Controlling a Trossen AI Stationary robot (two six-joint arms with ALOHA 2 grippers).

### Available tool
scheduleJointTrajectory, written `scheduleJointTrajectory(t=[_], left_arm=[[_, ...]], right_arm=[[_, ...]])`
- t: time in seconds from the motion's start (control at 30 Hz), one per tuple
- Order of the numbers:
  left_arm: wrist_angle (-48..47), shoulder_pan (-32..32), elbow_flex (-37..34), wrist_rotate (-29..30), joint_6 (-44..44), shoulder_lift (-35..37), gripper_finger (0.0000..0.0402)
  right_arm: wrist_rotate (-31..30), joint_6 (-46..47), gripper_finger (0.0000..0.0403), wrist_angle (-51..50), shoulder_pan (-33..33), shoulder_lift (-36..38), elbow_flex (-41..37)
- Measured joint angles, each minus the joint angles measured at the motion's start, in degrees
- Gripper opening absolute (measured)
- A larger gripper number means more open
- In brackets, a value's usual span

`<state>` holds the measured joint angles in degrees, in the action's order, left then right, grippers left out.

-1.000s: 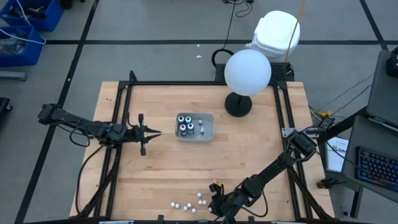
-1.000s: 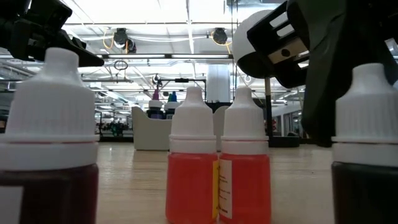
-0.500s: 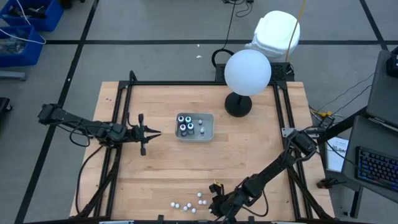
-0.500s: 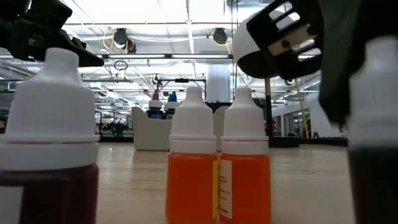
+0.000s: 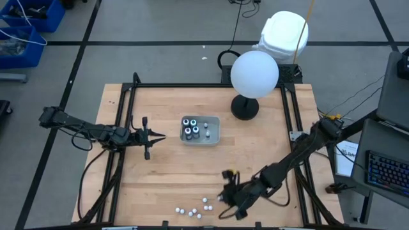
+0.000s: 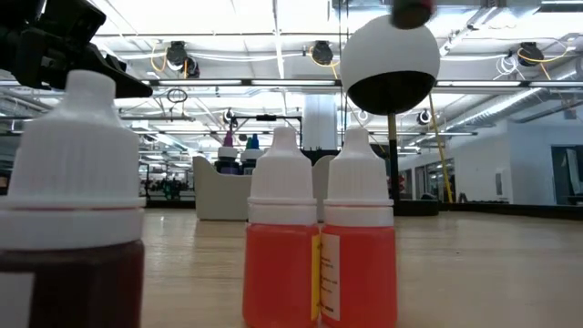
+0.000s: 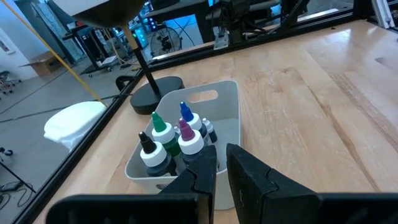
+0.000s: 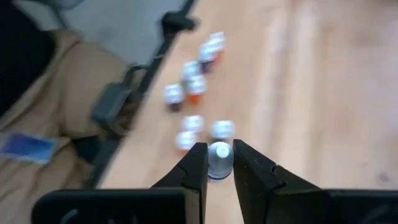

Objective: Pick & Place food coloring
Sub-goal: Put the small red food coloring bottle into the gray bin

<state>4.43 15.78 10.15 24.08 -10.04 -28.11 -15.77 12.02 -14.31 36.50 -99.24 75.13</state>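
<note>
The food coloring bottles lie in two groups: a loose cluster of white-capped ones at the lower centre of the high view, near the front edge of the wooden tabletop, and several more standing in the grey tray at the centre of that frame. The right pincer, low and right of centre in the high view just beside the loose cluster, has its fingers closed on one white-capped bottle, held above the others. The left pincer waits at centre left, pointing at the tray, its fingers nearly together and holding nothing. A white globe on a black stand sits toward the upper right of the tabletop, which is pale planked wood inside a black metal frame. Around it is grey floor marked with dark lines, blue bins at upper left and a keyboard at the right edge. The low view looks past close bottles of red and dark liquid into a bright hall with ceiling lights.
</note>
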Motion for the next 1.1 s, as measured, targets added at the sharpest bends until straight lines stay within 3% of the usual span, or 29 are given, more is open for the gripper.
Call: scheduleJointTrajectory(t=[0.23, 0.5, 0.7, 1.1], left_arm=[[-0.18, -0.01, 0.0, 0.0, 0.0, -0.01, 0.0047], [-0.39, 0.0, 0.0, 0.02, -0.2, 0.0, 0.0047], [-0.44, 0.02, 0.0, 0.0, -0.2, 0.01, 0.0047], [-0.46, 0.01, 0.0, 0.01, -0.2, -0.01, 0.0047]], right_arm=[[-8.54, -4.4, 0.0046, -8.98, -5.49, 8.33, 0.0], [-7.98, -9.16, 0.0046, -9.75, -15.8, 10.68, 0.0], [-0.35, -9.87, 0.0046, -11.55, -23.03, 10.6, -0.21], [7.03, -9.7, 0.0046, 5.36, -27.62, 10.51, -14.02]])
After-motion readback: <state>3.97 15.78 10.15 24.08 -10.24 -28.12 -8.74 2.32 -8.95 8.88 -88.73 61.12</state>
